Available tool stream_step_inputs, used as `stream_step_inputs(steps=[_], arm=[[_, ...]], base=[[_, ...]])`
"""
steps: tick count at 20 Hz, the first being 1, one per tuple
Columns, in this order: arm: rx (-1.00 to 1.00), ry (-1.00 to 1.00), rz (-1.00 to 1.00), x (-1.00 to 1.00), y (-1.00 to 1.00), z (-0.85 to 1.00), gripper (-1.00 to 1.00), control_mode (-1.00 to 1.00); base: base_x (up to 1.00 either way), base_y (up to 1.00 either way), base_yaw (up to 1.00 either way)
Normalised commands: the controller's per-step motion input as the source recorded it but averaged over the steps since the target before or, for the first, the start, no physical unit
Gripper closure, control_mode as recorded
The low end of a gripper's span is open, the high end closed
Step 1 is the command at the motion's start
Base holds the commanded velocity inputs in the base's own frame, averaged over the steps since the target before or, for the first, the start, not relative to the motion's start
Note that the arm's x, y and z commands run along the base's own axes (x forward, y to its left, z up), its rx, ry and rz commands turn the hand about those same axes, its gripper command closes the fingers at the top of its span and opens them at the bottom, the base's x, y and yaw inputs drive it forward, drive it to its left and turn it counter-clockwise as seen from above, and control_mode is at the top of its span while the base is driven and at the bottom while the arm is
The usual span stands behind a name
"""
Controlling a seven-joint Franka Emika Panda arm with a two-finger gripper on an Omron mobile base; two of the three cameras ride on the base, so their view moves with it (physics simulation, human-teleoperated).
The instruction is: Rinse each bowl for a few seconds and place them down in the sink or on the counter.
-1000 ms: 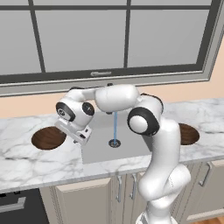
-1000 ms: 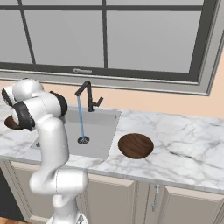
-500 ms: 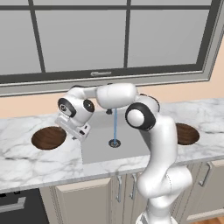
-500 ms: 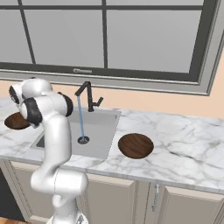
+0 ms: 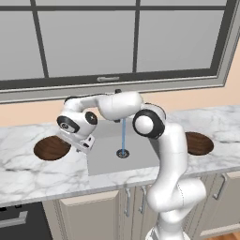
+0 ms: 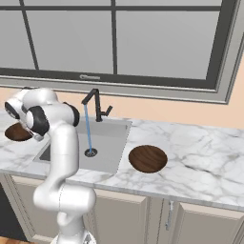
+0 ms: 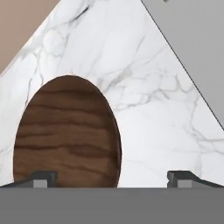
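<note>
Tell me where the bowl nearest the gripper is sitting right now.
That bowl lies on the counter left of the sink in the left base view, just beyond the open gripper, apart from its fingertips.

The arm [image 5: 161, 154] consists of smooth, glossy white rounded link shells joined by dark, near-black circular joint caps. Behind the end effector, the wrist carries a dark round cap with a pale centre. The gripper [image 7: 111, 177] ends in two small dark grey finger tips [image 7: 41, 178], each blocky with a lighter grey square pad face.
</note>
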Motion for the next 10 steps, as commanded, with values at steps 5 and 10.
stream_step_inputs(steps=[5, 10], arm=[[-0.14, 0.00, 0.02, 0.16, 0.35, -0.02, -1.00, -1.00], [-0.03, 0.00, 0.04, 0.54, 0.13, -0.01, -1.00, -1.00]], base=[[0.00, 0.00, 0.00], [0.00, 0.00, 0.00]])
